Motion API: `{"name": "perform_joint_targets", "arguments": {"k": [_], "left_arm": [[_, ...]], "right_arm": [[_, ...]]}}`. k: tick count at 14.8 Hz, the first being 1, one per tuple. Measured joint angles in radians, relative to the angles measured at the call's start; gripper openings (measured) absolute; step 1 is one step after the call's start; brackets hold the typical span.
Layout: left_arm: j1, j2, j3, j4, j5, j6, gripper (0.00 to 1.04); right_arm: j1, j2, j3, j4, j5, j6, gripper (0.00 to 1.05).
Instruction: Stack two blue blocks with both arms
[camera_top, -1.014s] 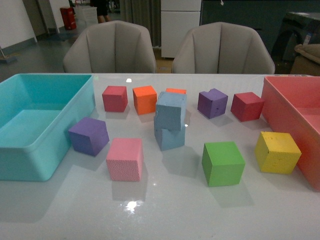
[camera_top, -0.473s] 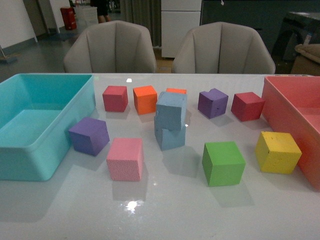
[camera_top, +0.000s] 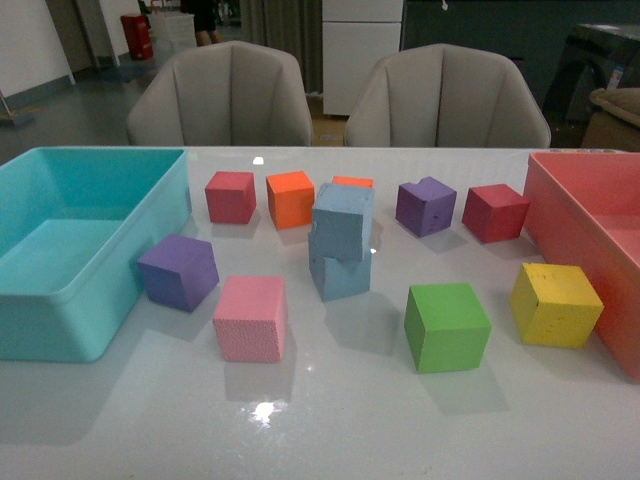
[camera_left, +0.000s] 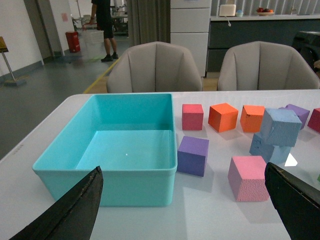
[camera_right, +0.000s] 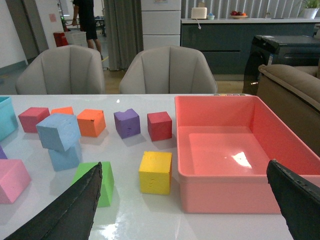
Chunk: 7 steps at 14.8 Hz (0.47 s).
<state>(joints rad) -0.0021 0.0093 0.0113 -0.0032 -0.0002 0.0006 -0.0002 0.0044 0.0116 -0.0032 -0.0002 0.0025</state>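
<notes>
Two pale blue blocks stand mid-table as a stack. The upper blue block (camera_top: 342, 220) rests tilted and twisted on the lower blue block (camera_top: 340, 272). The left wrist view shows the upper block (camera_left: 281, 126) over the lower one (camera_left: 264, 148), far from my open left gripper (camera_left: 183, 172). From the right wrist, the upper block (camera_right: 59, 131) and the lower block (camera_right: 65, 156) lie well off to one side of my open right gripper (camera_right: 184, 165). Both grippers are empty. No arm appears in the front view.
A turquoise bin (camera_top: 60, 290) stands at the left and a pink-red bin (camera_top: 590, 240) at the right. Around the stack lie a purple cube (camera_top: 178, 270), pink cube (camera_top: 250, 318), green cube (camera_top: 446, 326), yellow cube (camera_top: 555, 304) and several red, orange and purple cubes behind.
</notes>
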Motion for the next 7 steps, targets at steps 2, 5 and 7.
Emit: {"name": "perform_joint_targets", "arguments": {"k": [2, 5, 7], "left_arm": [[0.000, 0.000, 0.000, 0.000, 0.000, 0.000, 0.98], [0.000, 0.000, 0.000, 0.000, 0.000, 0.000, 0.98], [0.000, 0.000, 0.000, 0.000, 0.000, 0.000, 0.98]], "right_arm": [[0.000, 0.000, 0.000, 0.000, 0.000, 0.000, 0.98], [0.000, 0.000, 0.000, 0.000, 0.000, 0.000, 0.98], [0.000, 0.000, 0.000, 0.000, 0.000, 0.000, 0.98]]}}
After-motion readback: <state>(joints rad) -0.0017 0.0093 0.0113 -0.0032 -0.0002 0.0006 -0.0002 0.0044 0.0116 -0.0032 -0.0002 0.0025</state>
